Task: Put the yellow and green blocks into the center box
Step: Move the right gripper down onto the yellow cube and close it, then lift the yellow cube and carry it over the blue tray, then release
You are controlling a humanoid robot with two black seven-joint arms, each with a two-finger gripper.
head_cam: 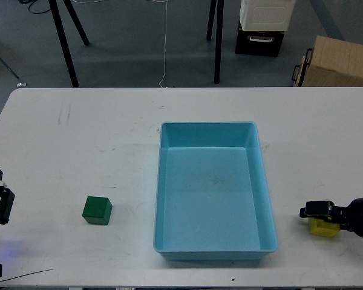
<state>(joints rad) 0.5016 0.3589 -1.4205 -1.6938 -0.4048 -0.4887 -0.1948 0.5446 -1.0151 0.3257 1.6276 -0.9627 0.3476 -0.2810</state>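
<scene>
The green block point(97, 210) sits on the white table, left of the light-blue box point(215, 249), which is empty. The yellow block point(322, 228) lies right of the box's front right corner, mostly covered by my right gripper point(315, 212). That gripper reaches in from the right edge, directly over the block; its fingers are dark and cannot be told apart. My left gripper point(0, 202) is at the left edge, well to the left of the green block, and only part of it shows.
The white table point(78, 133) spans the view. Beyond its far edge are black stand legs point(63, 42), a hanging cable point(165, 42), a black-and-white case point(263, 24) and a cardboard box point(337, 60).
</scene>
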